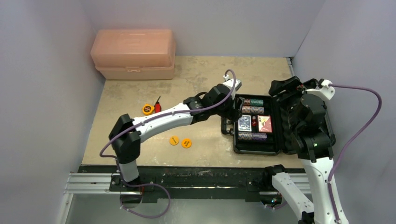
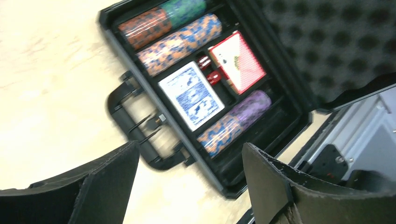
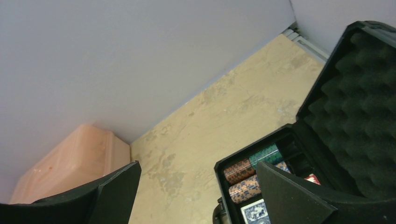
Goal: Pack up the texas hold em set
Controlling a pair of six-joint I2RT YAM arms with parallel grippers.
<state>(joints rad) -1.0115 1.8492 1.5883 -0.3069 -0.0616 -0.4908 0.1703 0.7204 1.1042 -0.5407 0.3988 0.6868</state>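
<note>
**Left end effector** (image 2: pixel 191 175): fingers spread, gripping nothing, poised near the handle (image 2: pixel 113 103) of the black rectangular hard case (image 1: pixel 257 150).

**Right end effector** (image 3: pixel 198 186): fingers spread and empty, beside the raised lid with egg-crate foam lining (image 3: pixel 369 112).

**Case:** it lies open on the right of the beige desk (image 1: pixel 196 79). Inside are rows of striped poker chips (image 2: pixel 180 44), a blue card deck (image 2: pixel 191 95), a red card deck (image 2: pixel 237 61) and red dice (image 2: pixel 208 70) between the decks.

**Desk, left of the case:** two orange discs (image 1: pixel 174 140) lie here. Farther left are a yellow tape measure (image 1: pixel 148 109) and a red utility knife (image 1: pixel 158 105).

**Far left corner:** a peach plastic toolbox (image 1: pixel 133 53).

open case (image 1: pixel 257 150) holds chips (image 1: pixel 252 136), decks (image 1: pixel 244 123); discs (image 1: pixel 174 140) outside
</note>
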